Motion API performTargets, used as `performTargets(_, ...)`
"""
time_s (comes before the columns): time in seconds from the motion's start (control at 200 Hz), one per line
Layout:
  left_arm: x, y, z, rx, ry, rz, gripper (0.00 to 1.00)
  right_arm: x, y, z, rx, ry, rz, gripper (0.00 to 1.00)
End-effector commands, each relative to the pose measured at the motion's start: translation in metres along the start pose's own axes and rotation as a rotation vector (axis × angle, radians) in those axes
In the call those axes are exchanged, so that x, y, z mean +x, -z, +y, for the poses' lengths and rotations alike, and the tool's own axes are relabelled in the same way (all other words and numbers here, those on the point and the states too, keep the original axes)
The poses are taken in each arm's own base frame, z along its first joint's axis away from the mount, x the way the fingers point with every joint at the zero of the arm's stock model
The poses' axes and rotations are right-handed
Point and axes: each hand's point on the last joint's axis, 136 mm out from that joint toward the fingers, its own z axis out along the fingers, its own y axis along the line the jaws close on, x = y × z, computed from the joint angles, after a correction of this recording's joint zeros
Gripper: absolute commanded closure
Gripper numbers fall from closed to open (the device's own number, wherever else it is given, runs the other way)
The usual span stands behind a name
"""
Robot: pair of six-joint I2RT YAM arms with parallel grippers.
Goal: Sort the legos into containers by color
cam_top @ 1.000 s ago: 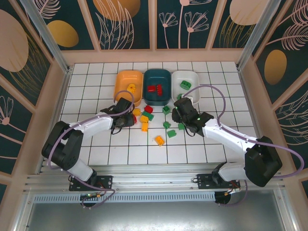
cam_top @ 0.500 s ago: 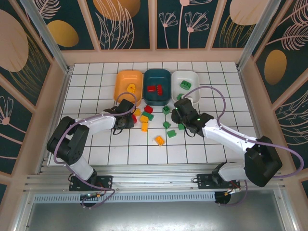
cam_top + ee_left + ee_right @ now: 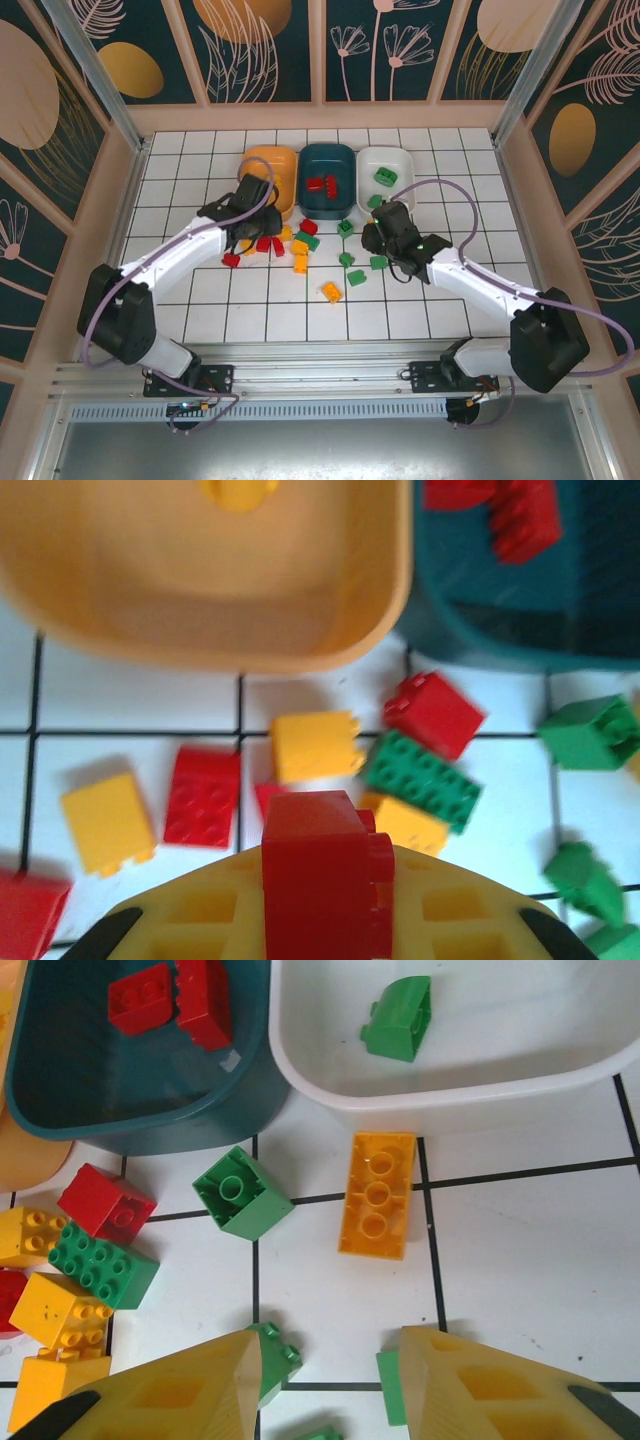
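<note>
Moving farther in since last frame, my left fingers [image 3: 200, 920], clamped on red lego [image 3: 325, 870], now by orange bowl [image 3: 272, 152]; right fingers [image 3: 180, 1390] apart. White tiled worktop [image 3: 180, 180], floral panels [image 3: 400, 50] around.

orange bowl [image 3: 300, 650] cropped, teal bowl [image 3: 480, 630] blurred

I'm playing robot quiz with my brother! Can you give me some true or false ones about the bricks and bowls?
The left fingers hold a red brick. True.
The white bowl has red bricks in it. False: it has a green brick.
The teal bowl holds red bricks. True.
The right fingers are shut tight. False: they are open, holding nothing.
</note>
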Motion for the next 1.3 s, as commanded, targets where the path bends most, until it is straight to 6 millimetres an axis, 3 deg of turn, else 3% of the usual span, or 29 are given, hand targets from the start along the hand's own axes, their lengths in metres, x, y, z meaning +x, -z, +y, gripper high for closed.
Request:
performTargets(0.0, -0.012, -0.025, -0.032, 0.088, -0.027, 0.046, 0.88, -0.002, 0.008, -0.008, -0.006, -0.04, -0.021, 0.58)
performTargets(0.085, -0.028, -0.048, -0.056, 0.158, -0.021, 0.049, 0.89, 0.001, 0.011, -0.018, 0.004, -0.06, -0.025, 0.58)
performTargets(0.25, -0.053, -0.087, -0.086, 0.205, -0.035, 0.057, 0.89, 0.011, 0.015, -0.03, 0.011, -0.093, -0.022, 0.58)
performTargets(0.38, -0.075, -0.107, -0.096, 0.17, -0.056, 0.065, 0.85, 0.015, 0.015, -0.038, 0.041, -0.088, -0.025, 0.56)
performTargets(0.47, -0.079, -0.124, -0.101, 0.163, -0.062, 0.089, 0.82, 0.016, 0.013, -0.044, 0.066, -0.081, -0.026, 0.52)
performTargets(0.53, -0.081, -0.132, -0.103, 0.155, -0.066, 0.094, 0.75, 0.015, 0.01, -0.046, 0.074, -0.076, -0.029, 0.5)
performTargets(0.691, -0.088, -0.14, -0.108, 0.149, -0.075, 0.1, 0.44, 0.006, 0.004, -0.042, 0.077, -0.066, -0.041, 0.45)
performTargets(0.801, -0.109, -0.123, -0.121, 0.183, -0.112, 0.051, 0.33, 0.0, -0.001, -0.04, 0.073, -0.062, -0.044, 0.43)
performTargets(0.886, -0.124, -0.103, -0.13, 0.203, -0.157, 0.022, 0.31, -0.004, -0.008, -0.039, 0.084, -0.058, -0.043, 0.4)
performTargets(1.036, -0.139, -0.045, -0.13, 0.217, -0.185, -0.063, 0.3, -0.008, -0.034, -0.033, 0.113, -0.074, -0.028, 0.33)
performTargets(1.161, -0.131, 0.005, -0.102, 0.192, -0.138, -0.187, 0.2, -0.011, -0.064, -0.022, 0.119, -0.068, 0.004, 0.31)
performTargets(1.296, -0.092, 0.042, -0.042, 0.111, -0.042, -0.311, 0.05, -0.013, -0.091, -0.019, 0.17, -0.04, 0.038, 0.31)
